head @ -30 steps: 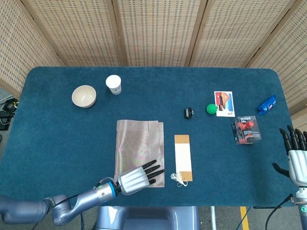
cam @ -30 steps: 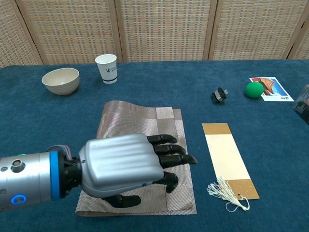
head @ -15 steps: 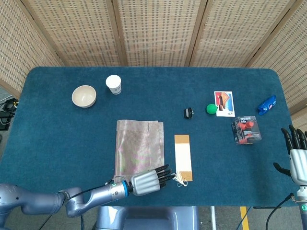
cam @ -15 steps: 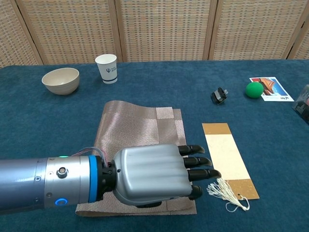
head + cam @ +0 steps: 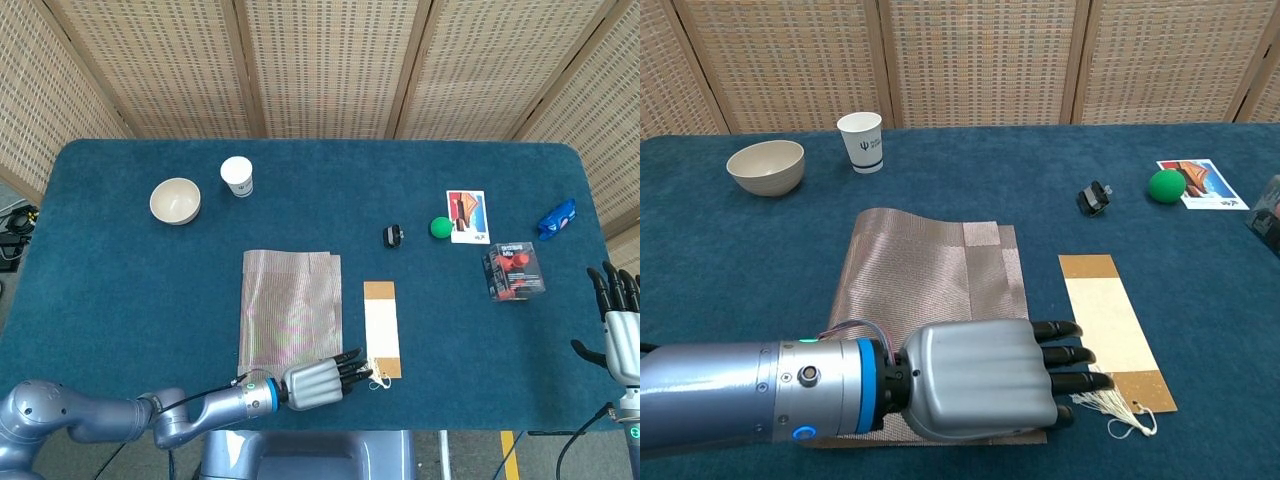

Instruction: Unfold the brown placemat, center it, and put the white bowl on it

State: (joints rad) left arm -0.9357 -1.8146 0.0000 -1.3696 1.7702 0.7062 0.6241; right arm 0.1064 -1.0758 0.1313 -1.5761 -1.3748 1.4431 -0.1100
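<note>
Task barely begun — the brown woven placemat (image 5: 290, 308) lies folded near the table's front edge. The left hand (image 5: 985, 382) lies flat over its near right corner, fingers (image 5: 1072, 356) extended together, gripping nothing. The white ceramic bowl (image 5: 175, 200) sits far left, untouched.

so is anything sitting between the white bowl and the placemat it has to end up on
Nothing visible blocks that route. The white bowl sits at the far left, and bare table lies between it and the folded brown placemat. The paper cup stands beside the bowl, off that line. The left hand covers the placemat's near right corner.
</note>
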